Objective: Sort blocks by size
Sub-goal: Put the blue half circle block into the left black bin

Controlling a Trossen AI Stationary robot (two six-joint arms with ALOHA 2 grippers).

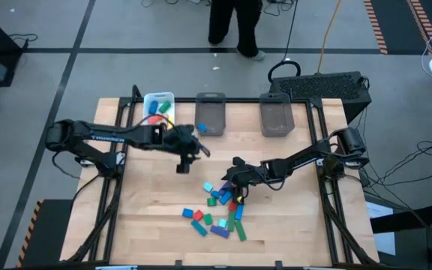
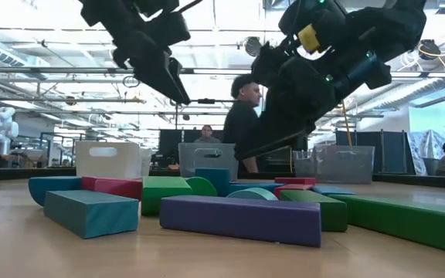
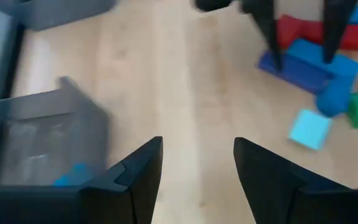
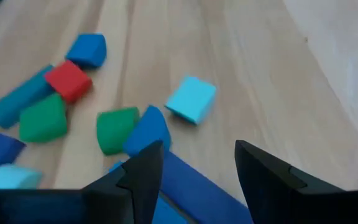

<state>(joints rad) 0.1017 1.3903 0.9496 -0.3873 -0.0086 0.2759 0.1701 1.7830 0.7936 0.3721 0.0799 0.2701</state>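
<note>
The blocks (image 1: 216,210) lie loose on the wooden table near its front middle: red, green, teal, blue and purple pieces, resting flat. My right gripper (image 4: 197,165) hangs open at the pile's far edge, its fingers (image 3: 272,37) straddling a dark blue bar (image 4: 194,190). Beside the bar lies a light blue cube (image 4: 191,99). My left gripper (image 3: 197,162) is open and empty above bare table (image 1: 188,159), between the pile and the middle grey bin (image 1: 210,114). A blue block (image 3: 73,175) lies in that bin. My right gripper's fingers slant down from the table's right, one on each side of the dark blue bar (image 3: 297,71). I cannot tell whether they touch the bar. It lies flat on the table.
A white tray (image 1: 158,105) holding a few blocks stands at the far left. A second grey bin (image 1: 276,116) is at the far right. A long purple bar (image 2: 242,218) and a green bar (image 2: 408,220) lie nearest the front edge. A person stands beyond the table (image 1: 235,26).
</note>
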